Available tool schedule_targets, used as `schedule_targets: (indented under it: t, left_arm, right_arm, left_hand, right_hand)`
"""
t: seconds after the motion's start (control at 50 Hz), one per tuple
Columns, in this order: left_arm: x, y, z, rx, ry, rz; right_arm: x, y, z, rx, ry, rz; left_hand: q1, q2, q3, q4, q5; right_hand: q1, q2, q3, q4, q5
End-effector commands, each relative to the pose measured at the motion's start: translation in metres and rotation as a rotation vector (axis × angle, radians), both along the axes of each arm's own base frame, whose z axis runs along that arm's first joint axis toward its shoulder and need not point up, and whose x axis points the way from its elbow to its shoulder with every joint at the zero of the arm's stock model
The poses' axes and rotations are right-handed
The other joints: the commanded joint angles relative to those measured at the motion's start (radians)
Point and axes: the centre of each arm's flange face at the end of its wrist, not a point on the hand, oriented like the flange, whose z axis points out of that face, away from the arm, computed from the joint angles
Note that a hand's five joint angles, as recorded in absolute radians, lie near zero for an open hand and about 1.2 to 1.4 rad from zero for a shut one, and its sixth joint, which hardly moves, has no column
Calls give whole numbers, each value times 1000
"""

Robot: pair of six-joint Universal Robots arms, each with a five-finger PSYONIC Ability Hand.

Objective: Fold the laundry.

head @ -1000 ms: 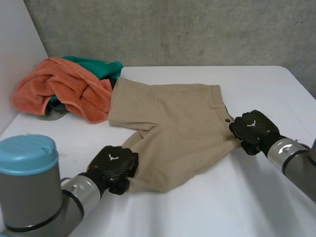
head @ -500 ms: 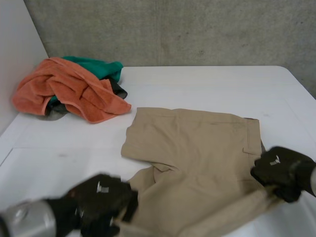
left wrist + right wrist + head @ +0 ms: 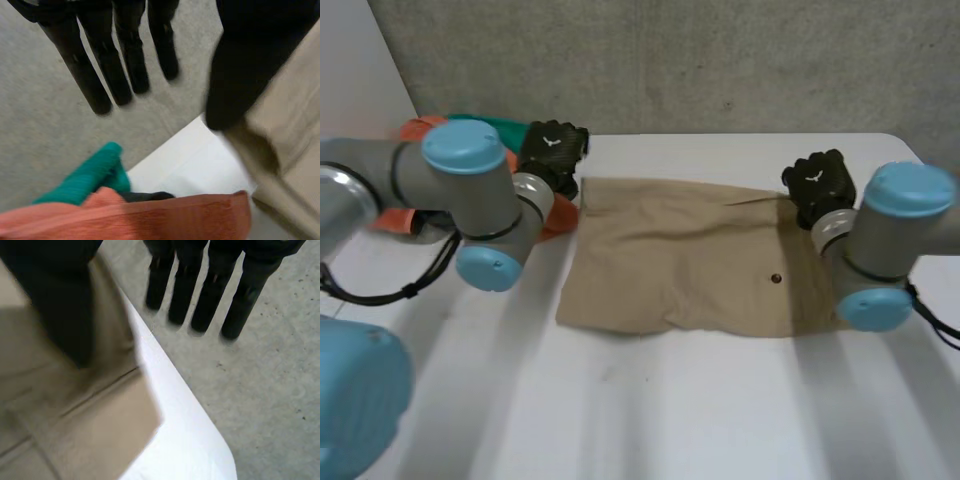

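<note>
Head view: khaki shorts (image 3: pixel 690 255) lie doubled flat near the desk's (image 3: pixel 700 410) far edge. Left hand (image 3: pixel 552 152) is at their far-left corner and right hand (image 3: pixel 817 182) at far-right, fingers straight, pinching nothing. First fold looks done; further folds and the orange towel (image 3: pixel 150 220) remain.

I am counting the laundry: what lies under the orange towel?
A green cloth and a dark piece stick out from under the orange towel. Whatever else it covers cannot be seen.
</note>
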Motion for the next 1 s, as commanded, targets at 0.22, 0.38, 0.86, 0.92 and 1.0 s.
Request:
schedule_targets:
  t: [0.22, 0.38, 0.86, 0.92, 1.0]
  left_arm:
    - [20, 59, 48, 106, 143, -115]
    - [43, 115, 46, 187, 128, -213]
    - [61, 134, 23, 284, 146, -218]
    - [66, 135, 31, 279, 158, -206]
    - [74, 134, 39, 271, 176, -187]
  right_arm:
    - [-23, 55, 81, 58, -172, 51]
    - [-59, 99, 57, 399, -141, 59]
    - [-107, 61, 7, 180, -20, -201]
    - [-117, 58, 24, 102, 51, -237]
    - [-104, 63, 35, 61, 232, -184]
  left_hand:
    - [-361, -459, -482, -479, -477]
    - [-361, -459, -482, -479, -477]
    - [-361, -459, -482, -479, -477]
    - [-361, -459, -482, -479, -477]
    - [-361, -459, -482, -479, -477]
  right_hand:
    - [-395, -452, -492, -495, -491]
    - [-219, -275, -316, -319, -315]
    - [826, 770, 729, 727, 730]
    - [826, 770, 729, 727, 730]
    - [826, 770, 729, 727, 730]
